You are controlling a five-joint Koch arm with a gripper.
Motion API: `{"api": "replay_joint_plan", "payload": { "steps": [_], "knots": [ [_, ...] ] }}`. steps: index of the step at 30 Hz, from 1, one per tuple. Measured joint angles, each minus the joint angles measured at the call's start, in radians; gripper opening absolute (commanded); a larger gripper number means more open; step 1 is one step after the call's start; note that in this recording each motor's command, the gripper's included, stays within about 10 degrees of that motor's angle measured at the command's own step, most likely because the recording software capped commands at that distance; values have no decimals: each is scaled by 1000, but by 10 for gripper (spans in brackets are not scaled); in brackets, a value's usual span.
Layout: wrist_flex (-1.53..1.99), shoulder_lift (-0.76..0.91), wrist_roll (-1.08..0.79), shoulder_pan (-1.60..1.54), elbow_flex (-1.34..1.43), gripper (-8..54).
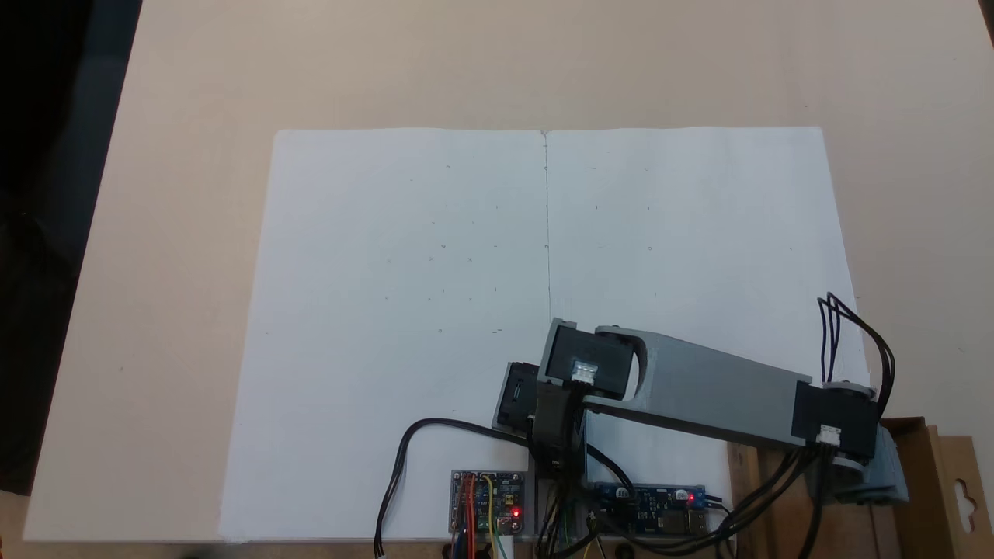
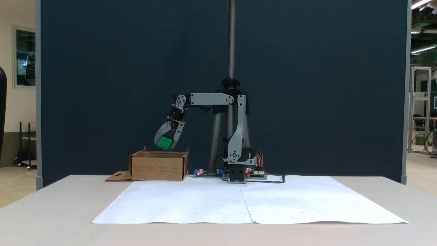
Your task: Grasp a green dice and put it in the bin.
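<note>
In a fixed view the green dice (image 2: 164,142) hangs in the air between the two grey jaws of my gripper (image 2: 166,147), which is shut on it. Dice and gripper sit just above the open top of the bin (image 2: 158,166), a shallow brown cardboard box at the table's far left. From above, the grey arm (image 1: 714,388) reaches right to the bin (image 1: 915,458) at the bottom right corner, and the wrist covers what lies under it. The bin's flap with the hang-hole cutout (image 1: 963,497) lies flat beside the box.
Two white paper sheets (image 1: 435,310) cover the middle of the beige table (image 1: 171,233). Circuit boards (image 1: 489,501) with lit red LEDs and loose black cables (image 1: 862,334) sit at the arm's base. A metal pole (image 2: 232,41) and a dark panel stand behind.
</note>
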Motion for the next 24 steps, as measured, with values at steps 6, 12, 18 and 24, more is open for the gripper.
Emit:
{"api": "replay_joint_plan", "payload": {
  "steps": [6, 12, 18, 24],
  "knots": [
    [0, -64, 0, -2, 0, 388],
    [-8, -84, 0, -2, 0, 443],
    [-9, -101, 0, -5, 0, 439],
    [-57, -92, 15, -114, 0, 431]
  ]
}}
